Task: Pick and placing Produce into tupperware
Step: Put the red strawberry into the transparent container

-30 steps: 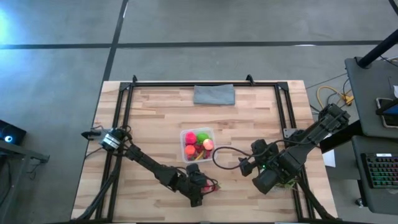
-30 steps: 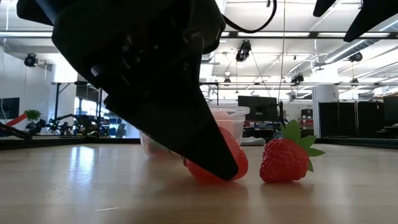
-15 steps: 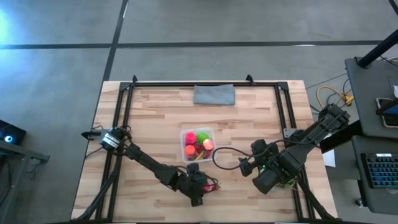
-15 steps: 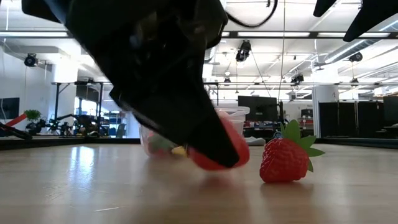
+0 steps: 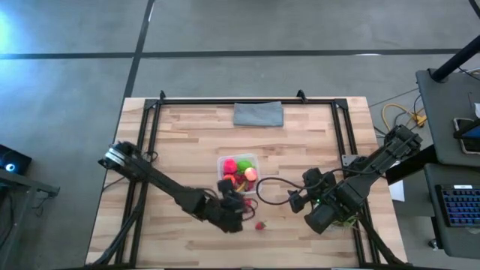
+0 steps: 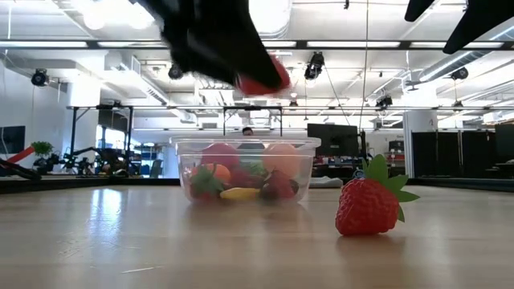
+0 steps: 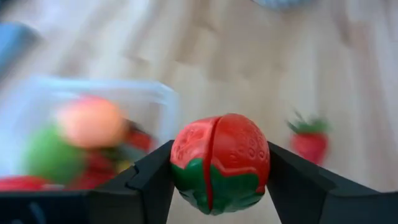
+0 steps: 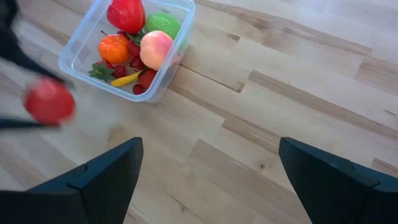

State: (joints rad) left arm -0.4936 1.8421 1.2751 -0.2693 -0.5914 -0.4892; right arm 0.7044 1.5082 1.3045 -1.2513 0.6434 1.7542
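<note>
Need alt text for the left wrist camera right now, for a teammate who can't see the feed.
The left gripper is shut on a red toy fruit with a green base, held between its two dark fingers above the wooden table. Behind it is the clear tupperware holding green and peach produce; a strawberry lies on the table beside it.

Left hand clamped, right hand wide.

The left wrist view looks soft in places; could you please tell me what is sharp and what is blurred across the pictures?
Left wrist view: the round red-and-green toy fruit held in the left tool is sharp; the clear plastic box and the wooden table are smeared. Right wrist view: that fruit is blurred, the box crisp. Low view: the red toy strawberry is sharp, the arm overhead blurred.
</note>
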